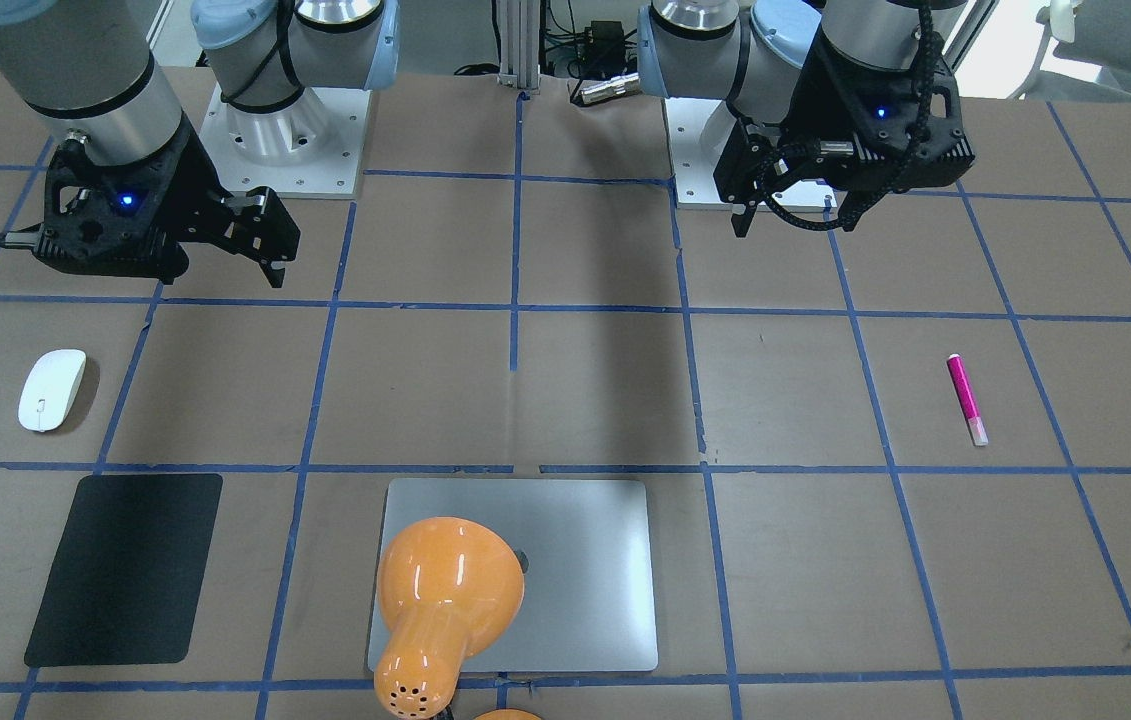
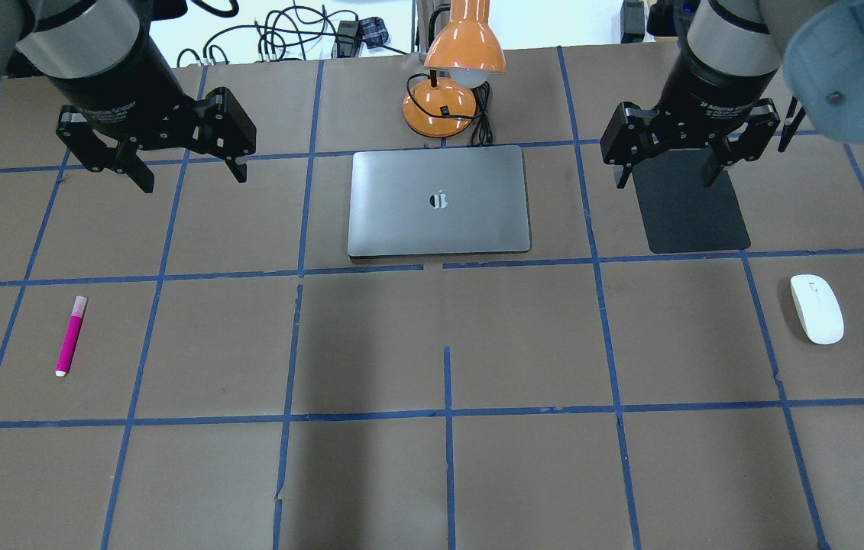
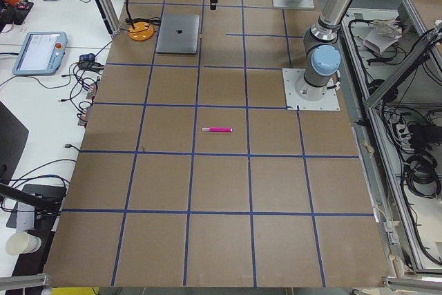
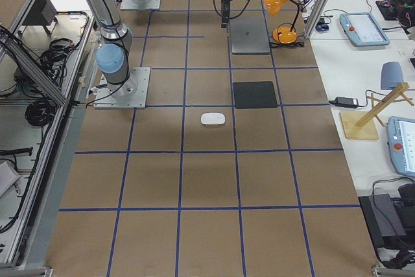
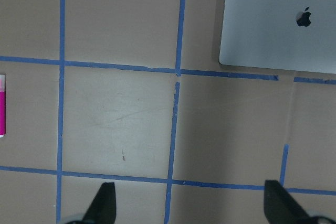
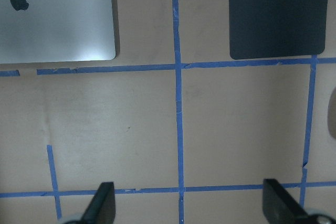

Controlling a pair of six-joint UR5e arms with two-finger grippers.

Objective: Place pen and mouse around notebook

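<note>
The magenta pen [image 2: 70,336] lies alone on the table's left side, also seen at the left edge of the left wrist view as the pen [image 5: 1,108]. On the right side rests the white mouse [image 2: 817,308]. The silver notebook [image 2: 439,200] lies closed at the middle far side. My left gripper [image 2: 189,177] hovers open and empty, to the left of the notebook and beyond the pen. My right gripper [image 2: 665,179] hangs open and empty above bare table, short of the black mat. Both wrist views show the left gripper [image 5: 191,205] and the right gripper [image 6: 189,205] with fingers spread wide over bare table.
A thin black mat [image 2: 691,206] lies right of the notebook. An orange desk lamp [image 2: 453,84] with its cord stands just behind the notebook. Blue tape lines grid the brown table [image 2: 439,344]. Benches with devices and cables flank the table in the side views.
</note>
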